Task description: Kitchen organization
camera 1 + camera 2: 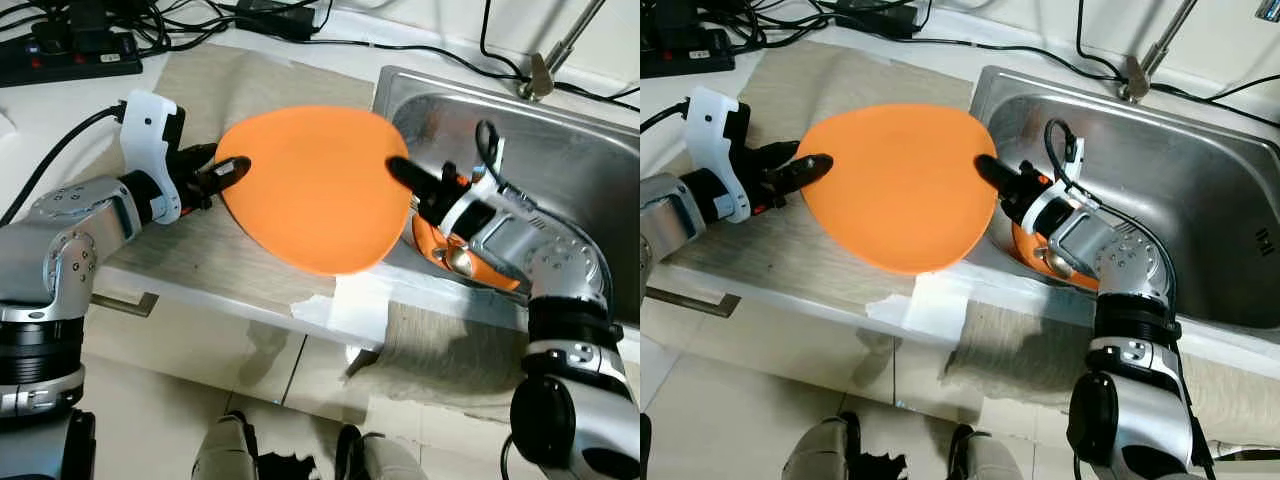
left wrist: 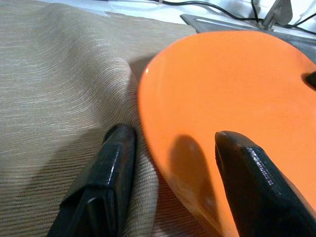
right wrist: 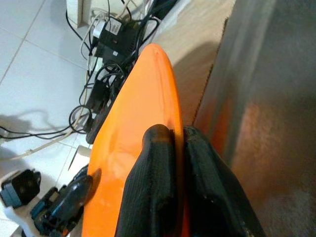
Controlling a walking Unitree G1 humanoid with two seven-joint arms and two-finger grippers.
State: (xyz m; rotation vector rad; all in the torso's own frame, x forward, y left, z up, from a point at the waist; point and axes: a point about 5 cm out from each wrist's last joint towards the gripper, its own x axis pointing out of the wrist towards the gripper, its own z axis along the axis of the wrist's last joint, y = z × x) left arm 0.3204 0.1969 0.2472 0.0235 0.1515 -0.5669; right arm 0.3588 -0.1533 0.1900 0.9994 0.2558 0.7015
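Orange and smooth, the plate [image 1: 312, 188] hangs between the two arms, tilted over the edge where the cloth-covered tabletop [image 1: 210, 255] meets the steel sink [image 1: 560, 150]; the right gripper [image 1: 405, 178] has its fingers [image 3: 163, 197] pressed together on the plate's rim, one on each face, as the right wrist view shows plainly; the left gripper [image 1: 222, 175] sits at the opposite rim with its fingers [image 2: 111, 168] spread, one lying on the beige cloth [image 2: 54, 89] just beside the plate's edge, the other above the plate's upper face, not clamping it. Another orange dish [image 1: 450, 262] lies in the sink below the right wrist, mostly hidden by the arm; a power strip [image 1: 70, 55] and a tangle of cables [image 1: 250, 15] lie at the back of the tabletop, well apart from the plate.

My reading is that the plate is mid-transfer from the tabletop to the sink side, held by the right gripper alone; the next move calls for the left fingers to stay open and clear of the rim, and for the right arm to carry the plate over the sink, before the right fingers let go; a smooth plate held by its rim alone could slip or swing, so the release wants the plate supported first.
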